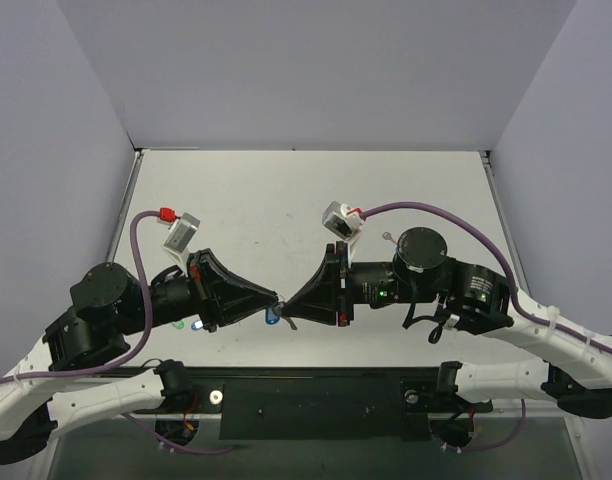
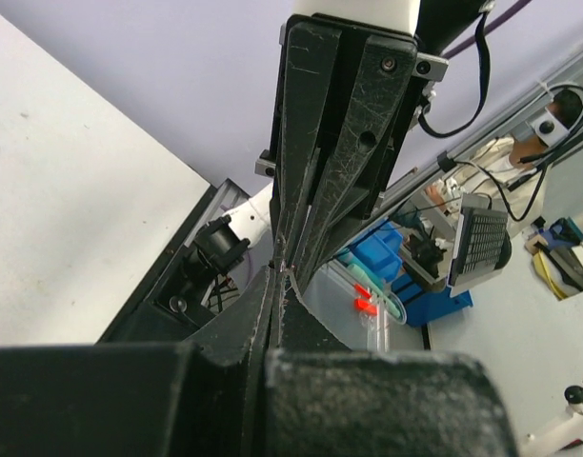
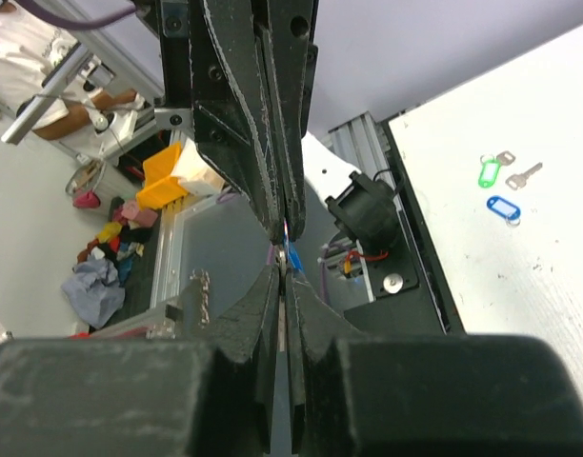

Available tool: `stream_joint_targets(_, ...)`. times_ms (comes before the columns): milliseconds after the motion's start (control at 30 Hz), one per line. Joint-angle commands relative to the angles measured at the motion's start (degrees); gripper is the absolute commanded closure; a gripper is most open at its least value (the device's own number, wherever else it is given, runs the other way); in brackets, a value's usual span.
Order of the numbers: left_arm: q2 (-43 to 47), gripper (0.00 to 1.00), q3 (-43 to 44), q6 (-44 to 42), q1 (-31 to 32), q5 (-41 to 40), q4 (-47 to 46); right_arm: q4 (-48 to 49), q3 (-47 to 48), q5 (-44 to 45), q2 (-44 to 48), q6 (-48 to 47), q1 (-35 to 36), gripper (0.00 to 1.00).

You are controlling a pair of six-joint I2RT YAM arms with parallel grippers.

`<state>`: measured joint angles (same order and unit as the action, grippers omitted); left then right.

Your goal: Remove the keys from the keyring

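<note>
**Top view.** White tabletop (image 1: 286, 200), closed in by walls (image 1: 86, 150) on the left, back and right. The far half lies open. Both arms reach inward along the near edge. The left end effector (image 1: 274, 297) and right end effector (image 1: 288, 306) meet tip to tip at mid-width. The blue key (image 1: 273, 316) tag hangs just under that meeting point, off the surface. A green key (image 1: 178, 326) tag and a blue key (image 1: 197, 325) tag lie loose by the left arm, close to the near edge.

**Left wrist view.** The left end effector's own fingers are pressed together. The right end effector comes down from above, also pressed together, tips touching. A thin silver wire — the keyring (image 2: 291, 278) — curls out where they meet. I cannot tell which tip pinches it. Open tabletop to the left. Beyond the edge are blue bins (image 2: 420, 286) and a clear tub (image 2: 344, 300), contents unclear.

**Right wrist view.** Same pinch seen from the other side, with only a blue sliver showing at the tips. On open tabletop to the right lie the green key tag, two bare silver keys (image 3: 525, 174) just beside it, and the blue key tag near them — all well apart from the tips. A yellow bin (image 3: 163, 181) off the table holds something white.
</note>
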<state>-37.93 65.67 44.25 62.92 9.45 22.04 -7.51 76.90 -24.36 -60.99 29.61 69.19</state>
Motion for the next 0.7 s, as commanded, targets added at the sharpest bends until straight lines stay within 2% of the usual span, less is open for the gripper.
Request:
stream_joint_targets(0, -1.71, 1.00, 3.15, -2.06, 0.19, 4.43, 3.27, -3.21, 3.87, -2.71, -0.80, -2.45, 0.51, 1.00)
stream_joint_targets(667, -7.59, 1.00, 12.29, -8.39, 0.19, 13.57, 14.16, -7.52, 6.86, -4.56, -3.43, -3.50, 0.51, 1.00)
